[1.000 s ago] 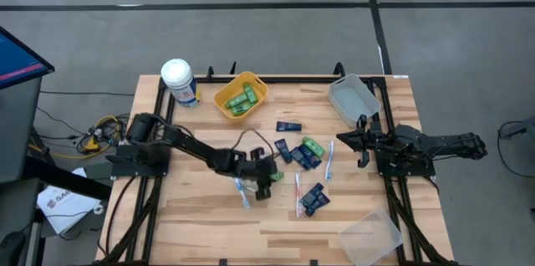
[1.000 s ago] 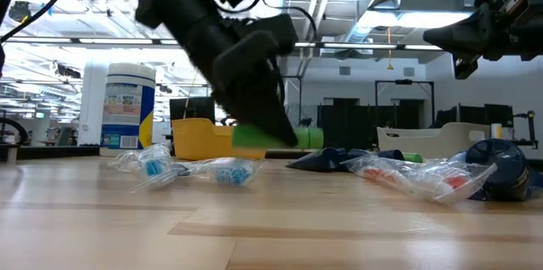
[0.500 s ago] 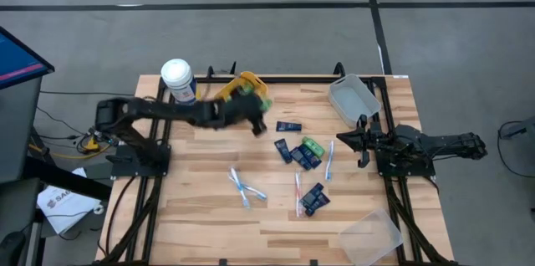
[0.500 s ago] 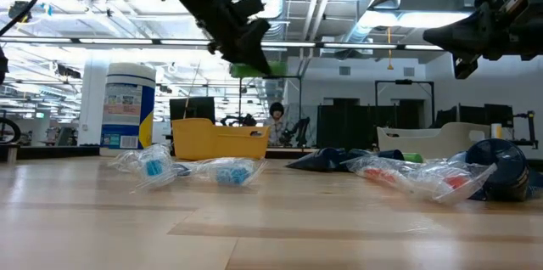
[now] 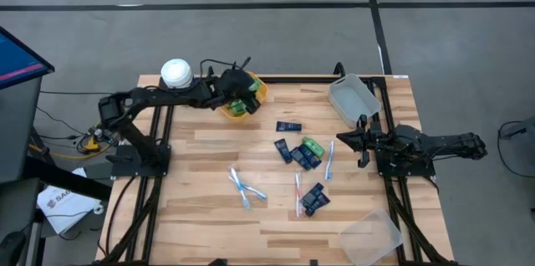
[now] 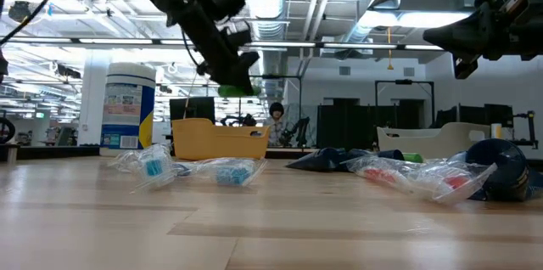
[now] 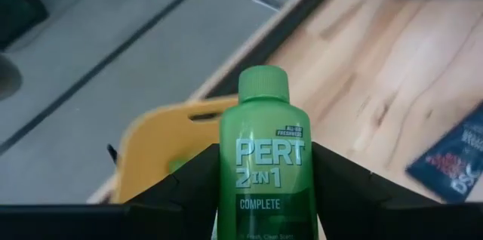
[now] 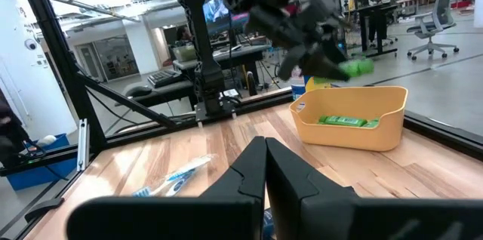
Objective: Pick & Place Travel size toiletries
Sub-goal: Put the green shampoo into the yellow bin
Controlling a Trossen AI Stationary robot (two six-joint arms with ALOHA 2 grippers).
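Note:
My left gripper hangs over the yellow bin at the table's far left, shut on a small green bottle. The same bottle shows in the low view, above the bin. More green bottles lie inside the bin. Navy tubes, one green bottle and toothbrushes lie flat on the middle of the table. My right gripper waits shut near the right edge, touching nothing. My left gripper pinches the green bottle by the lower part of its body, one finger on each side. The bottle runs along the fingers, its cap pointing away from the wrist. It is lifted clear, above the yellow bin.
A white-lidded canister stands at the far left corner beside the yellow bin. A grey bin sits at the far right, a clear bin at the near right corner. Bare wood lies along the near left.
My left gripper has lifted the green bottle off the middle of the table and carried it up and toward the far left, ending over the yellow bin. It has stayed shut on the bottle throughout.

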